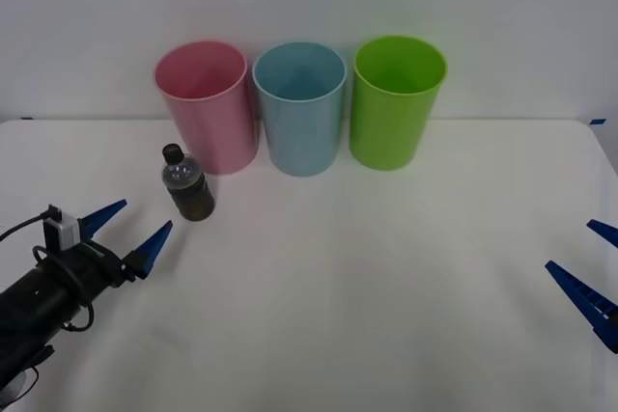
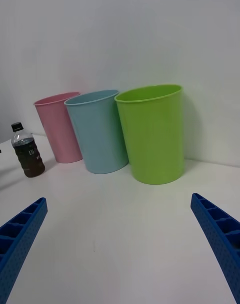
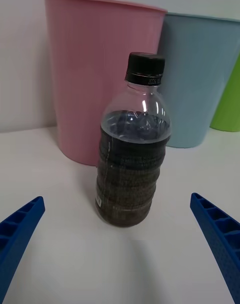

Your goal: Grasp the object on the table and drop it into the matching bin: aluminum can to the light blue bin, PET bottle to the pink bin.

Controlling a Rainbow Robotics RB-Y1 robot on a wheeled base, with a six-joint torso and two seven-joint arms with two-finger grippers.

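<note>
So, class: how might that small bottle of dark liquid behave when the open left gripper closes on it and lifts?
The PET bottle looks mostly full, so probably heavy for its size. Its thin ribbed wall may flex slightly under the left gripper. Standing upright and narrow, it could tip if nudged off-centre.

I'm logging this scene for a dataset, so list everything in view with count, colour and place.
PET bottle: one, clear with dark liquid and black cap, upright on the table in front of the pink bin.
Pink bin: one, left of the row at the table's back.
Light blue bin: one, middle.
Lime green bin: one, right.
Table: one, white.
Left gripper: blue fingers, open, near the bottle.
Right gripper: blue fingers, open, right edge.
</note>
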